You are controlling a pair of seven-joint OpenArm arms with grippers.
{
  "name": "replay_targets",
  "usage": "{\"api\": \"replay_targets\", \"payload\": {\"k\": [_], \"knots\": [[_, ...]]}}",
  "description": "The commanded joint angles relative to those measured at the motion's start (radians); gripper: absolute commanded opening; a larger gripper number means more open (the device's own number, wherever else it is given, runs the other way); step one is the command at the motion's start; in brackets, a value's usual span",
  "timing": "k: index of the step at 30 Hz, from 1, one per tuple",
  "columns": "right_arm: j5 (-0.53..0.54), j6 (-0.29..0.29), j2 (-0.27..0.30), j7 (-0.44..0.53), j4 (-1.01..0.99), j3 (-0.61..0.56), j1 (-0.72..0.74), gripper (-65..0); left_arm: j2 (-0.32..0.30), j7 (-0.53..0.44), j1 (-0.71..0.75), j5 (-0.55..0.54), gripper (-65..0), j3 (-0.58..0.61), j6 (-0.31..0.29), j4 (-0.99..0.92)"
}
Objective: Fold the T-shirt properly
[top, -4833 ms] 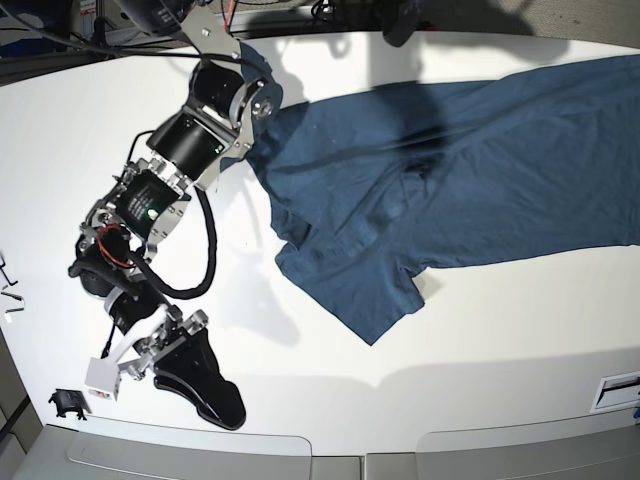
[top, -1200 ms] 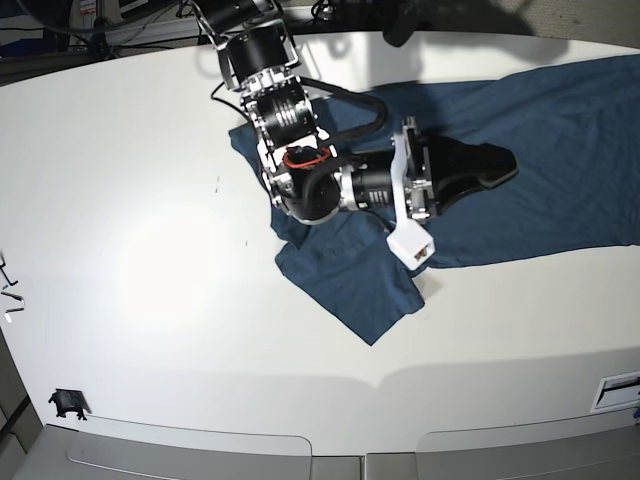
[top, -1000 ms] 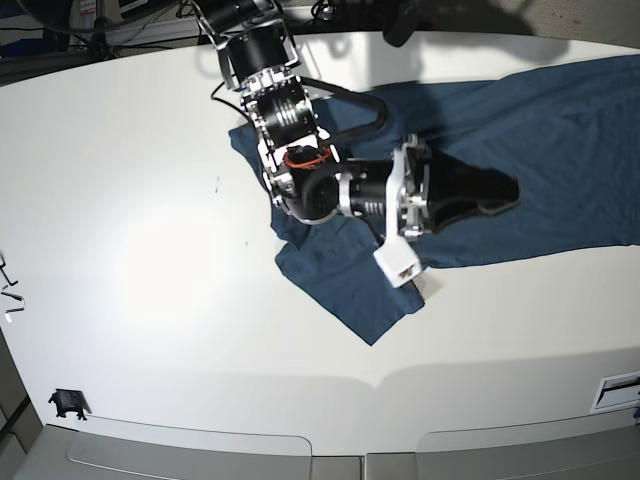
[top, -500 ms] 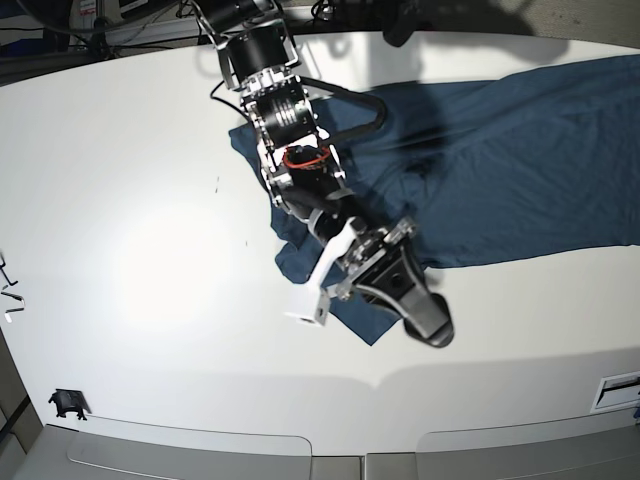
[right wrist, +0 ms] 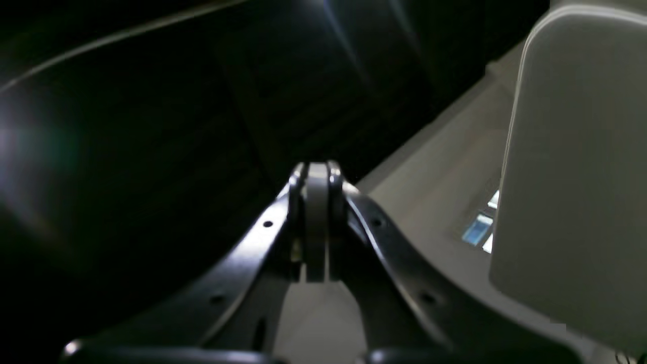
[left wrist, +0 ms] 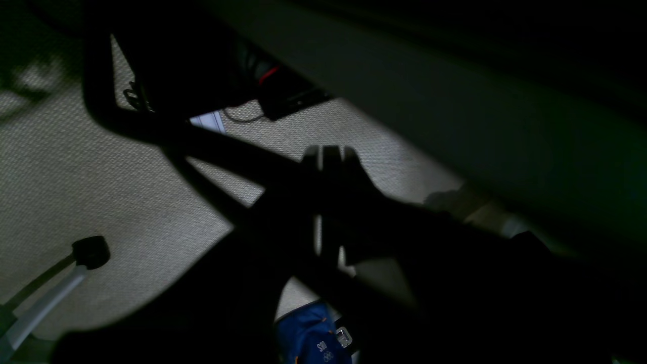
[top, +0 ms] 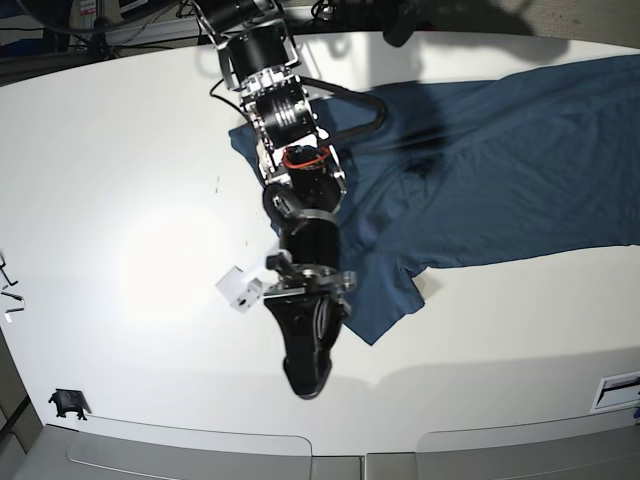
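The dark navy T-shirt (top: 500, 160) lies spread on the white table (top: 130, 200), reaching from the middle to the right edge, with one sleeve (top: 385, 295) pointing to the front. My right gripper (top: 304, 380) is shut and empty, hanging over bare table just left of that sleeve; in the right wrist view its fingertips (right wrist: 317, 174) meet. My left gripper (left wrist: 328, 151) looks shut and empty. It faces carpet off the table. In the base view it is a dark shape at the top edge (top: 400, 20). Neither wrist view shows the shirt.
A small black clip (top: 65, 403) lies at the front left corner. A slot with labels (top: 618, 388) sits at the front right. The right arm's joints (top: 300, 190) lie over the shirt's left part. Grey panels (top: 200, 455) run along the front edge.
My right arm has swung from over the shirt, past the sleeve, to over the bare table just left of it. The shirt has not moved.
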Motion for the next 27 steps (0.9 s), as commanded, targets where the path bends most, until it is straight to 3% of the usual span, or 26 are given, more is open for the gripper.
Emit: {"api": "replay_targets", "payload": {"k": [1,5,8,10,15,17,19,21,23,25,27], "knots": [[-0.004,0.014,-0.010,-0.002,0.014,-0.001,0.019,-65.0,0.013,-0.012,0.011,-0.005,-65.0,0.002,-0.031,0.003],[-0.006,0.014,-0.010,-0.005,0.014,-0.001,0.019,-65.0,0.013,-0.012,0.011,-0.005,-65.0,0.002,-0.031,0.003],[-0.056,0.014,-0.010,-0.158,0.014,0.005,0.019,-65.0,0.013,-0.012,0.011,-0.005,-65.0,0.002,-0.031,0.003],[-0.095,0.014,-0.010,-0.376,0.014,0.032,0.019,-65.0,0.013,-0.012,0.011,-0.005,-65.0,0.002,-0.031,0.003],[-0.109,0.014,-0.010,-1.107,0.014,0.071,0.019,-65.0,0.013,-0.012,0.011,-0.005,-65.0,0.002,-0.031,0.003],[-0.106,0.014,-0.010,-1.320,0.014,0.069,0.017,-65.0,0.013,-0.012,0.011,-0.005,-65.0,0.002,-0.031,0.003],[-0.062,0.014,-0.010,-1.467,0.014,0.069,0.016,-65.0,0.013,-0.013,0.011,-0.005,-65.0,0.002,-0.031,0.003],[0.008,0.014,-0.010,-1.534,0.014,0.070,0.017,-65.0,0.013,-0.015,0.011,-0.005,-65.0,0.002,-0.031,0.003],[0.032,0.014,-0.010,-1.529,0.014,0.070,0.017,-65.0,0.013,-0.015,0.011,-0.005,-65.0,0.002,-0.031,0.003],[0.032,0.014,-0.010,-1.457,0.014,0.070,0.017,-65.0,0.013,-0.015,0.011,-0.005,-65.0,0.002,-0.031,0.003],[0.032,0.014,-0.010,-1.277,0.014,0.070,0.017,-65.0,0.013,-0.015,0.011,-0.005,-65.0,0.002,-0.031,0.003]]}}
